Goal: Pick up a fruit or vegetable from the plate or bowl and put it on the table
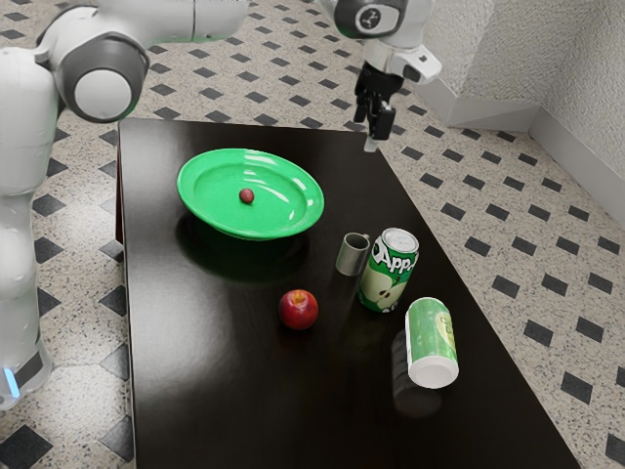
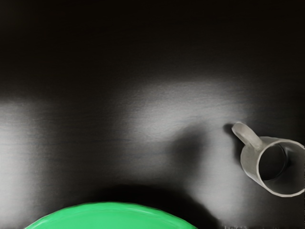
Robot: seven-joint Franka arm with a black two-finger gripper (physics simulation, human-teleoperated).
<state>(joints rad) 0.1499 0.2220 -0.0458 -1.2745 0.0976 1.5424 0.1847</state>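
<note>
Green plate [image 1: 283,207] held one small red fruit [image 1: 247,196]; my tool [image 1: 373,135] was past the plate, opening and grip impossible to tell. I needed to centre above the plate, descend straight, pinch lightly. Off the plate: one apple [image 1: 299,310], one mug [image 1: 353,256], two cans [image 1: 389,274].

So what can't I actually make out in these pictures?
What the small red thing on the plate is: exterior view, too small.
Most of the plate: wrist view, cut off by the lower edge.
The mug's bottom: wrist view, lost in shadow.
The standing can's far side: exterior view, hidden by its front.
Whether the tool is open: exterior view, too small.
</note>
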